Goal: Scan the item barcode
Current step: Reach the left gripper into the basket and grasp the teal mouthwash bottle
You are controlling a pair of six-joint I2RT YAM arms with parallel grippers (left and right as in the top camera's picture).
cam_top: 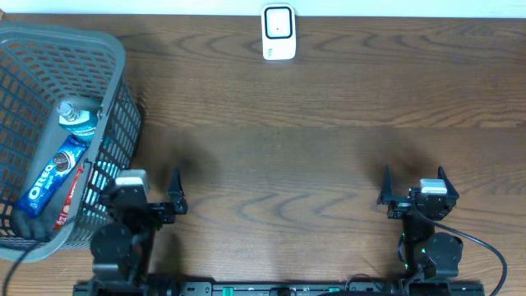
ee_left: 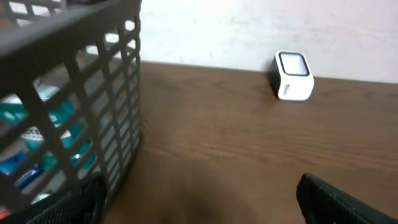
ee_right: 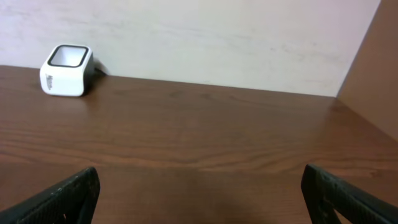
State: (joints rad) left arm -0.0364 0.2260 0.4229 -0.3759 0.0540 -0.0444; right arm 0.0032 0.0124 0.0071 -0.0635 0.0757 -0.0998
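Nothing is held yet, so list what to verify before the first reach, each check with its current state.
1. Left hand open and empty: ok.
2. Right hand open and empty: ok.
3. Oreo pack in plain view inside the basket, beside the left hand: ok.
4. Scanner upright at the far edge of the table, with nothing in front of it: ok.
5. Barcode position on the Oreo pack: cannot tell.
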